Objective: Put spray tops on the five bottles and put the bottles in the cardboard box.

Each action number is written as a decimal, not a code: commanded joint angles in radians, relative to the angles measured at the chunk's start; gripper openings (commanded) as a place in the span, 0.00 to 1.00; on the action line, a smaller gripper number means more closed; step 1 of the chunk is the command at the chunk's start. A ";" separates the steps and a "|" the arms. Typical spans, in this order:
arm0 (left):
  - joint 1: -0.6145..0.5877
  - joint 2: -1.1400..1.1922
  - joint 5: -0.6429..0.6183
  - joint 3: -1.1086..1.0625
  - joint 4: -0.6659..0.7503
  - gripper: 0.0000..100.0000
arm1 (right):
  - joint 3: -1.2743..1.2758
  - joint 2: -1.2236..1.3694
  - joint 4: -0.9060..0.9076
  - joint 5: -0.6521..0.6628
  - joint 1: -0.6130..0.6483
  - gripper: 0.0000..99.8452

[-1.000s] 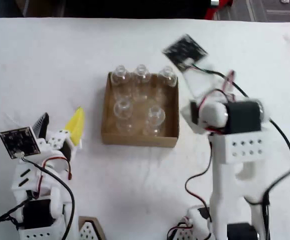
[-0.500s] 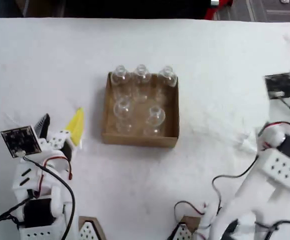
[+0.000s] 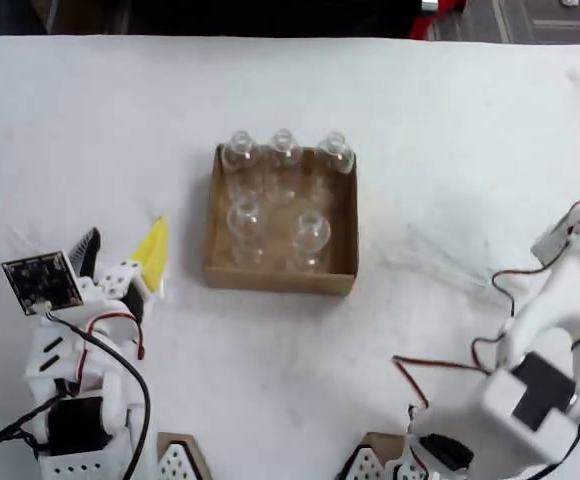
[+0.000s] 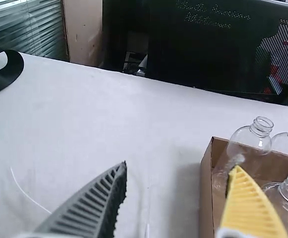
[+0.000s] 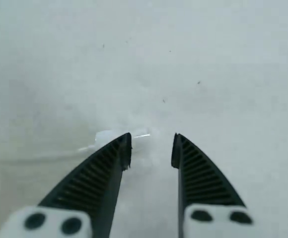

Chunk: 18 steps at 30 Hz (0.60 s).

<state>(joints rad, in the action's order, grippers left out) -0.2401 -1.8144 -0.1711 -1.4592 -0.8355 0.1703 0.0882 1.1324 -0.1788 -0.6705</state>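
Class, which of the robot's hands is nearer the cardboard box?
Left. The left hand sits close beside the cardboard box; the right hand is over a spray top on the table, farther off.

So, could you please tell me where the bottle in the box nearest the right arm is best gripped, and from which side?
Probably by its narrow neck, coming straight down from above. The bottle stands upright in the cardboard box. The box walls and the neighbouring bottle hem in its round body, so only the neck stands free.
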 commanded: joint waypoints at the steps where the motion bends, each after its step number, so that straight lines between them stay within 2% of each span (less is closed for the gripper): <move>1: -0.002 -0.007 -0.011 0.006 0.031 0.30 | -0.127 0.070 0.082 -0.285 0.022 0.11; 4: -0.002 -0.007 -0.011 0.006 0.031 0.30 | -0.183 0.125 0.137 -0.414 0.025 0.11; 10: -0.002 -0.007 -0.011 0.008 0.031 0.30 | -0.247 0.159 0.254 -0.427 0.082 0.11; 18: -0.002 -0.007 -0.011 0.008 0.031 0.30 | -0.247 0.166 0.228 -0.428 0.114 0.11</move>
<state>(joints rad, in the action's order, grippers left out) -0.2401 -1.8144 -0.1711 -1.4592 -0.8355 -0.0445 0.2631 1.3763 -0.5992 -0.5662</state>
